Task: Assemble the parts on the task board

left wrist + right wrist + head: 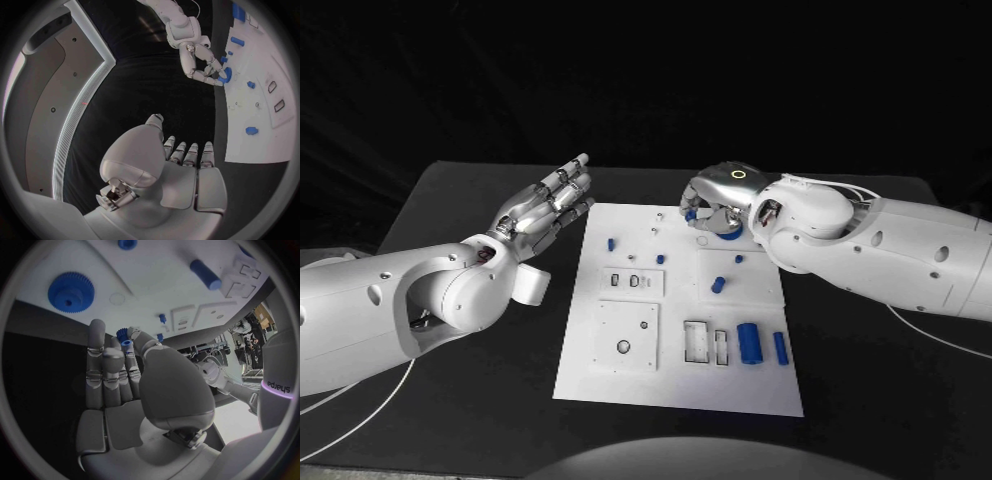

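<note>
Right wrist view reads "sharpa" on the robot's body; the right hand [119,385] pinches a small blue gear [127,335] above the task board [733,390]. The left hand [548,205] hovers beside it, fingers straight and slightly apart.

The flat white rectangular task board [678,390] lies on the black bench. Two blue cylinders [750,343] lie side by side near its front right corner; smaller blue pegs [718,285] sit mid-board, and a blue toothed gear [71,292] lies flat at the far edge.
</note>
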`<state>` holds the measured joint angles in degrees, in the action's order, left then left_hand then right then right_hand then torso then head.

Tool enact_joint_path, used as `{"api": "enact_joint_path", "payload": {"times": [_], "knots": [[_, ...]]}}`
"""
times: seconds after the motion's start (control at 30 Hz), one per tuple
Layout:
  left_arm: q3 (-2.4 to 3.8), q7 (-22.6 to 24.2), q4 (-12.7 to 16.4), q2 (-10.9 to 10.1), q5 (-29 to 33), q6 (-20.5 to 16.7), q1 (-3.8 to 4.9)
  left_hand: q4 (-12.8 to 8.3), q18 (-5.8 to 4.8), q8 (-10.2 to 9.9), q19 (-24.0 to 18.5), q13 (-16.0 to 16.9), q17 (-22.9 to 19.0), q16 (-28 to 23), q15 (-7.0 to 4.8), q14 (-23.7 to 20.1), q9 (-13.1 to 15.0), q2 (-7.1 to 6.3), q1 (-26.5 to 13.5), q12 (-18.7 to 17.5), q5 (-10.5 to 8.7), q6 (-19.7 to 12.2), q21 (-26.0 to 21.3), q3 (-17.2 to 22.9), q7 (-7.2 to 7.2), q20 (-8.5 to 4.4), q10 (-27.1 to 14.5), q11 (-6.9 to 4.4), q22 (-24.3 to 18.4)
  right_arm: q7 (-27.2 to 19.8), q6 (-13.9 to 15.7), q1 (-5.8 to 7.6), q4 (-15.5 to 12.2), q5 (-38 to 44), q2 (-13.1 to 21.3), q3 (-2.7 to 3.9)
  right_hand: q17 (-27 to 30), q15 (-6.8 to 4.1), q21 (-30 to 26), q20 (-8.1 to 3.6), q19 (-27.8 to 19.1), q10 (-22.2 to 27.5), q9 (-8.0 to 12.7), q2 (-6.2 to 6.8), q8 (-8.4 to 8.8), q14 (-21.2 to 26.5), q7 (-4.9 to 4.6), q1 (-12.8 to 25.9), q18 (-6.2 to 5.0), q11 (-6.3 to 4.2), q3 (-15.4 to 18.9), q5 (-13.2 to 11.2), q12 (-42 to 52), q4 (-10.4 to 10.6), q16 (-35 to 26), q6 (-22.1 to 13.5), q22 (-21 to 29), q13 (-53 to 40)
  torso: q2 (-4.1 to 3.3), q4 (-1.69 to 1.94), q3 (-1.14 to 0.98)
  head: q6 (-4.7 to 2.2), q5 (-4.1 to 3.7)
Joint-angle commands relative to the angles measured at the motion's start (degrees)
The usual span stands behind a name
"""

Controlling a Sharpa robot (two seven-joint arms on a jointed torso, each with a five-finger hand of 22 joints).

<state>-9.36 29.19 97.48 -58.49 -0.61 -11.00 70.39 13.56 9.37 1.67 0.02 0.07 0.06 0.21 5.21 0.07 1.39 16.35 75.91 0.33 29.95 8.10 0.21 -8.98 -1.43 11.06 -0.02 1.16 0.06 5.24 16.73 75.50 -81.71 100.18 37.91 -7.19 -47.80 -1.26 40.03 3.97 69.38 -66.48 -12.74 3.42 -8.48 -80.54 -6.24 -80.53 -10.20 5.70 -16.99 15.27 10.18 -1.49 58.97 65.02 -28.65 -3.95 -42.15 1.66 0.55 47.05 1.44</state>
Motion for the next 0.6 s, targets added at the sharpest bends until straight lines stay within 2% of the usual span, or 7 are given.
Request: {"api": "enact_joint_path", "payload": {"times": [0.03, 0.17, 0.2, 0.37, 0.47, 0.6], "knots": [[0.02, -0.12, 0.05, 0.24, 0.05, 1.27, 0.01, -0.53, 0.57, 0.23, -0.02, 0.05, -0.06, -0.21, 0.55, -0.07, 0.09, -0.09, 0.67, -0.22, 0.51, 0.42, -0.21, 0.12, 0.13, 0.4, 0.27, 0.27, -0.06, 0.31, -0.84, 0.75, 0.86, -3.23, -1.62, 0.04, 0.05, -0.08, 0.42, 0.02, -0.69, -2.64, -0.11, -1.03, 0.55, 0.01, -0.43, -1.69, -0.05, -2.5, -0.64, -0.21, -0.7, 0.02, 0.09, -0.38, -0.48, 0.03, -0.04, 0.21, 0.05, -0.12, -0.19], [0.01, -0.15, -0.03, 0.47, 0.06, 1.31, 0.01, -0.66, 0.56, 0.25, -0.02, 0.06, -0.06, -0.21, 0.6, -0.07, 0.1, -0.1, 0.74, -0.21, 0.64, 0.44, -0.21, 0.17, 0.14, 0.42, 0.3, 0.28, -0.06, 0.22, -1.93, 1.27, 3.13, -4.37, -4.22, 0.12, 0.19, 0.1, 0.93, 0.23, -1.28, -2.26, -0.19, -0.78, 1.22, 0.23, -0.68, -1.64, -0.03, -2.2, -1.36, -0.14, -1.61, 0.02, -0.09, -1.11, -1.24, 0.1, -0.17, 0.37, 0.02, -0.19, -0.33], [0.01, -0.15, -0.08, 0.58, 0.06, 1.33, 0.01, -0.66, 0.56, 0.25, -0.02, 0.06, -0.06, -0.21, 0.6, -0.07, 0.1, -0.1, 0.74, -0.21, 0.64, 0.44, -0.21, 0.17, 0.14, 0.42, 0.3, 0.28, -0.06, 0.08, -2.13, 1.34, 4.38, -4.68, -5.42, 0.14, 0.15, 0.11, 1.02, 0.27, -1.37, -2.19, -0.18, -0.76, 1.35, 0.25, -0.74, -1.63, -0.03, -2.13, -1.49, -0.12, -1.76, 0.03, -0.07, -1.26, -1.37, 0.1, -0.21, 0.56, 0.06, -0.16, -0.48], [0.0, -0.13, -0.24, 0.88, 0.07, 1.33, 0.0, -0.76, 0.55, 0.25, -0.02, 0.07, -0.06, -0.21, 0.63, -0.07, 0.09, -0.1, 0.79, -0.2, 0.76, 0.43, -0.21, 0.22, 0.14, 0.44, 0.31, 0.31, -0.06, -0.6, -2.63, 0.92, 8.56, -5.65, -8.73, 0.18, 0.12, 0.28, 1.39, 0.43, -1.83, -1.88, -0.16, -0.53, 1.9, 0.4, -0.96, -1.51, -0.03, -1.91, -1.99, -0.12, -2.4, 0.08, -0.08, -1.86, -1.94, 0.12, -0.28, 0.99, 0.28, -0.29, -0.93], [0.0, -0.09, -0.27, 0.99, 0.07, 1.32, 0.0, -0.86, 0.54, 0.24, -0.01, 0.08, -0.06, -0.21, 0.68, -0.07, 0.08, -0.1, 0.83, -0.2, 0.87, 0.38, -0.2, 0.26, 0.11, 0.47, 0.32, 0.35, -0.05, -0.99, -2.68, 0.4, 10.61, -6.14, -10.09, 0.19, 0.2, 0.37, 1.58, 0.55, -2.1, -1.74, -0.11, -0.37, 2.26, 0.54, -1.1, -1.36, -0.02, -1.78, -2.23, -0.14, -2.72, 0.17, -0.16, -2.29, -2.25, 0.11, -0.35, 1.07, 0.33, -0.47, -1.01], [0.0, -0.05, -0.35, 1.16, 0.08, 1.35, 0.0, -0.94, 0.53, 0.25, 0.0, 0.09, -0.06, -0.21, 0.73, -0.07, 0.08, -0.09, 0.86, -0.18, 0.95, 0.39, -0.19, 0.3, 0.12, 0.49, 0.36, 0.38, -0.05, -1.3, -2.66, -0.25, 12.51, -6.41, -11.19, 0.2, 0.26, 0.42, 1.67, 0.61, -2.24, -1.71, -0.08, -0.29, 2.46, 0.62, -1.17, -1.27, -0.03, -1.72, -2.35, -0.17, -2.86, 0.23, -0.22, -2.52, -2.41, 0.1, -0.27, 0.97, 0.3, -0.35, -0.94]]}}
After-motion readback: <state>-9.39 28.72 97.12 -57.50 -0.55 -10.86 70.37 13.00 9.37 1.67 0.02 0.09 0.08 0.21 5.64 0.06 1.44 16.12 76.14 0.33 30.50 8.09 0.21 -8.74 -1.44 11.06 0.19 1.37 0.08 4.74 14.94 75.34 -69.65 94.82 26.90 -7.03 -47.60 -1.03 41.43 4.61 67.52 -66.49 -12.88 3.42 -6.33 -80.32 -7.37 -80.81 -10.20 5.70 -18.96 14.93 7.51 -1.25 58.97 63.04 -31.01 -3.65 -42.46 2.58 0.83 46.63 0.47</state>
